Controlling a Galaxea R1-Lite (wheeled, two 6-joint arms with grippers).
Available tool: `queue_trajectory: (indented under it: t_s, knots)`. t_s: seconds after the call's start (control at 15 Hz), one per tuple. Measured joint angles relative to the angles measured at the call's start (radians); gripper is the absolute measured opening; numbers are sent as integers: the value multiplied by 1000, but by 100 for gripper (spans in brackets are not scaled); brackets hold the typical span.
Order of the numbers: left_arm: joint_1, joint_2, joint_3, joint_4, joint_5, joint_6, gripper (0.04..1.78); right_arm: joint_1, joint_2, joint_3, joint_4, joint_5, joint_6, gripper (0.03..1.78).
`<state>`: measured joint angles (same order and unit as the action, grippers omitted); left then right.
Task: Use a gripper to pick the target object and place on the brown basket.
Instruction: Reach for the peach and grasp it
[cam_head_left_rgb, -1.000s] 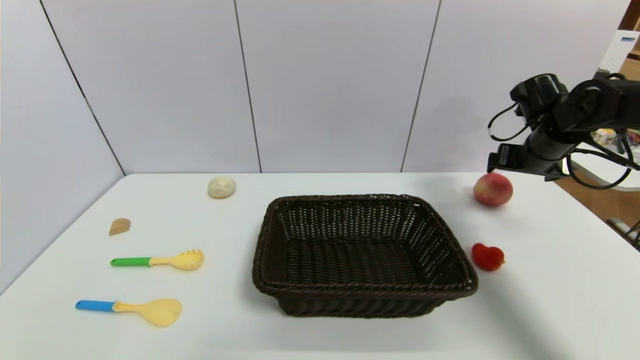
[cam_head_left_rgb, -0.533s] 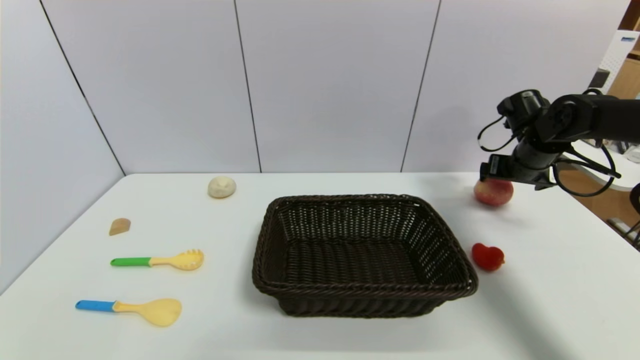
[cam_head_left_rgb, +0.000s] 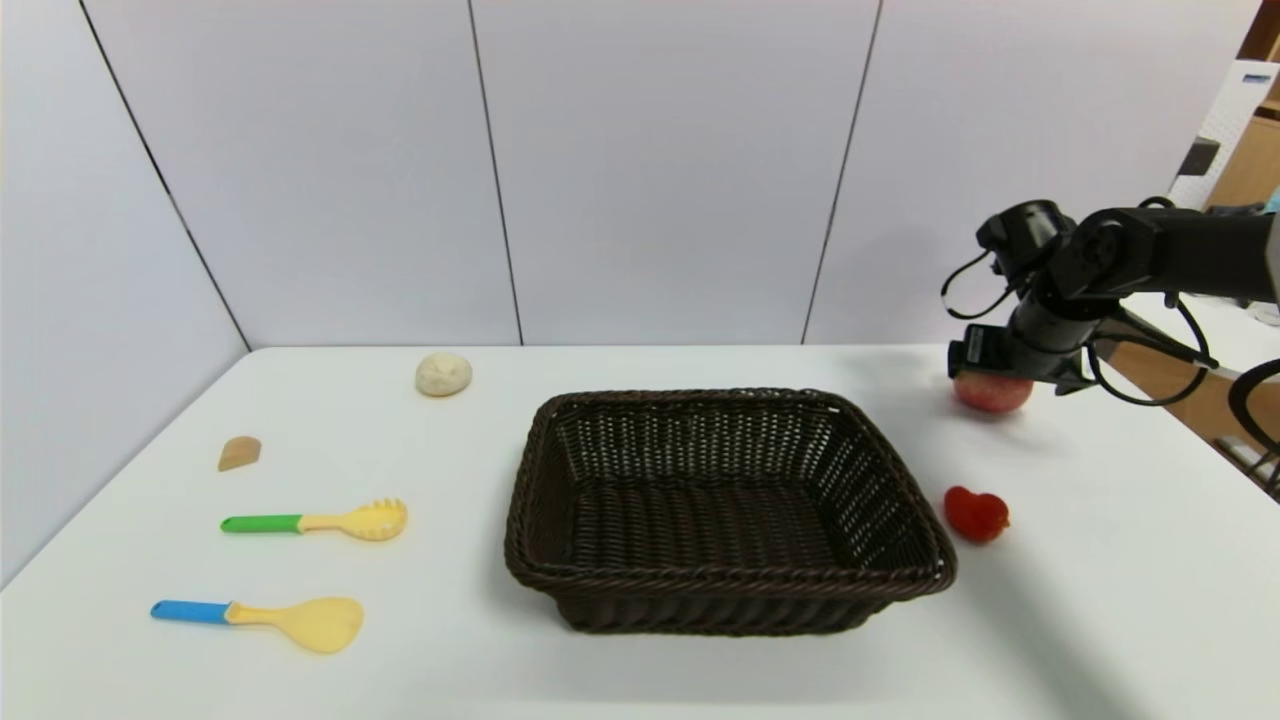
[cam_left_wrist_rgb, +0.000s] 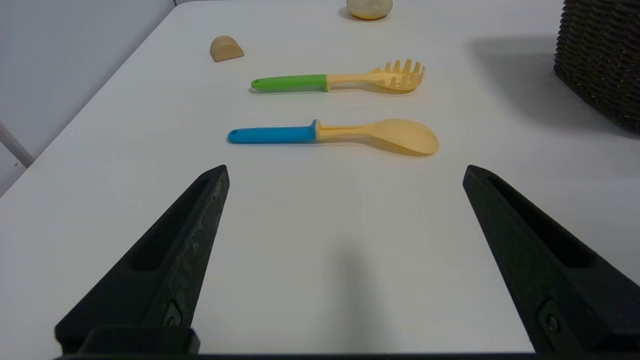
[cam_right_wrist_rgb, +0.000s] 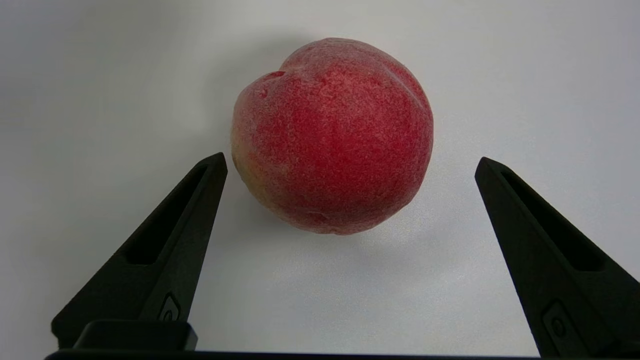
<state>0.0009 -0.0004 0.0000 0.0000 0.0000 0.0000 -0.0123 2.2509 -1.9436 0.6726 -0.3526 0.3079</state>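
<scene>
- Target object: round red-pink peach-like fruit (cam_right_wrist_rgb: 332, 135), blushing to yellow-green low on one side; rests on the white table (cam_head_left_rgb: 1100, 560), well to the right of and behind the brown basket.
- Right gripper (cam_right_wrist_rgb: 350, 162), black, flat-jawed: directly over the fruit, jaws spread wide with nothing between them but the fruit ahead; one tip just beside the fruit's flank, the other well apart, so the fruit lies off-centre in the gap.
- Axis: fruit near spherical, no long axis to favour.
- Destination: large dark brown woven wicker basket (cam_head_left_rgb: 540, 480), empty, mid-table.
- Left gripper (cam_left_wrist_rgb: 345, 170): parked low over the table's near left, jaws apart; farther from the fruit.
- Obscured: in the head view the gripper covers the fruit's top; whether the near tip touches the fruit cannot be told.
</scene>
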Motion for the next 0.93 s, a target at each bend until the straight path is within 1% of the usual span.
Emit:
queue_trajectory:
  t_s: [0.47, 0.67, 0.93]
  knots:
    - [0, 0, 0, 0, 0, 0, 169, 1, 20, -5, -8, 0, -8, 171]
    - [0, 0, 0, 0, 0, 0, 169, -1, 33, -9, -40, -2, -15, 171]
    - [0, 0, 0, 0, 0, 0, 169, -4, 46, -12, -44, -1, -17, 171]
